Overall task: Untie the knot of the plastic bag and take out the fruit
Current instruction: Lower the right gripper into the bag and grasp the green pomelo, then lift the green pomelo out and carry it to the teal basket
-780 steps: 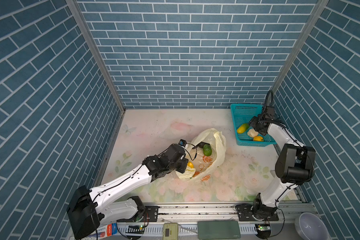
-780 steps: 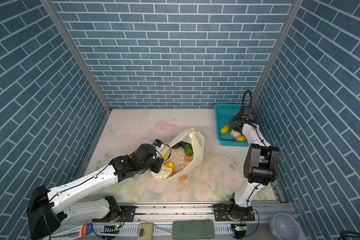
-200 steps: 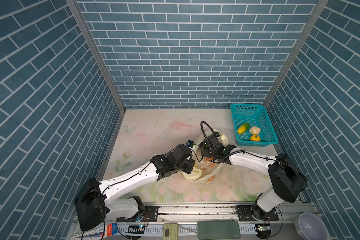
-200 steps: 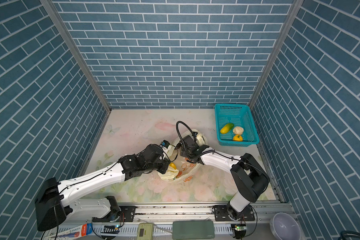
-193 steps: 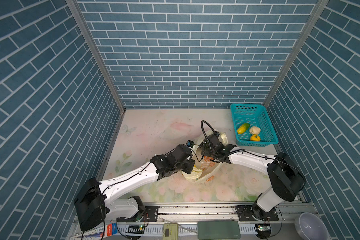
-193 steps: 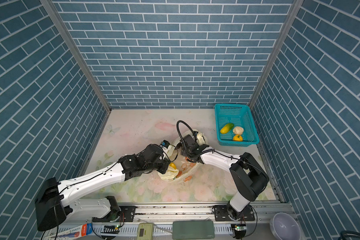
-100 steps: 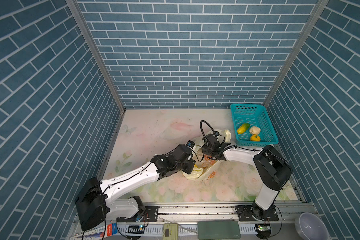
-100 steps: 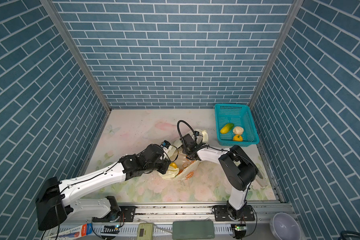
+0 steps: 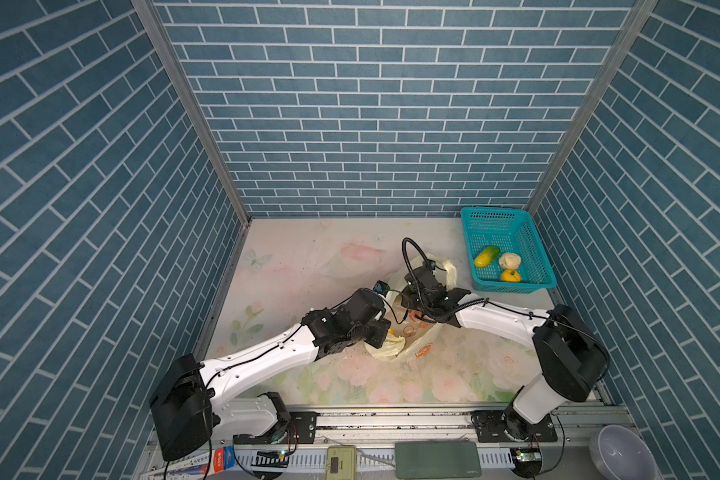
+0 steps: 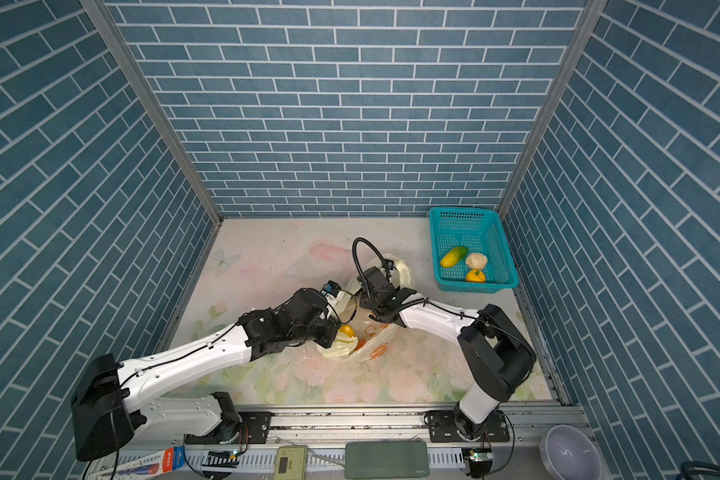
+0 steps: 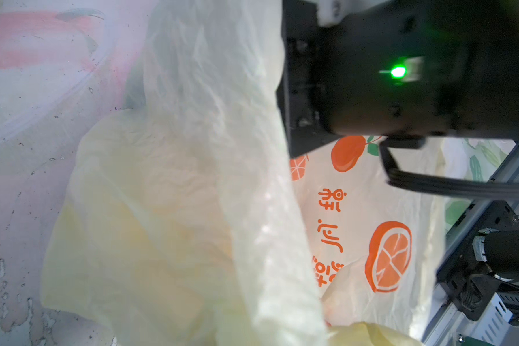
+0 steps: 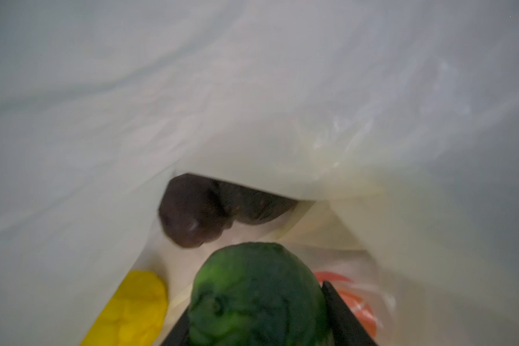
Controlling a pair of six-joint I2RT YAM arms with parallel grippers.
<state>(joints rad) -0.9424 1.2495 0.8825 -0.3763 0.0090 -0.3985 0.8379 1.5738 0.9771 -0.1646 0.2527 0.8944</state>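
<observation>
Right jaws clasp bumpy green fruit; pale bag crinkled.

surface: floral-print table | middle: crumpled plastic bag | far right corner: teal basket

The table wears a pale cloth printed with pink roses, green leaves and a butterfly, speckled with dark flecks. Blue brick-pattern walls close the table in on three sides. A teal perforated basket sits in the table's far right corner, against the walls. A metal rail runs along the table's near edge. Below that edge lie a dark green slab about midway, a small meter towards the left, and a red-and-blue packet at the left end. A grey bowl stands off the table's near right corner.
</observation>
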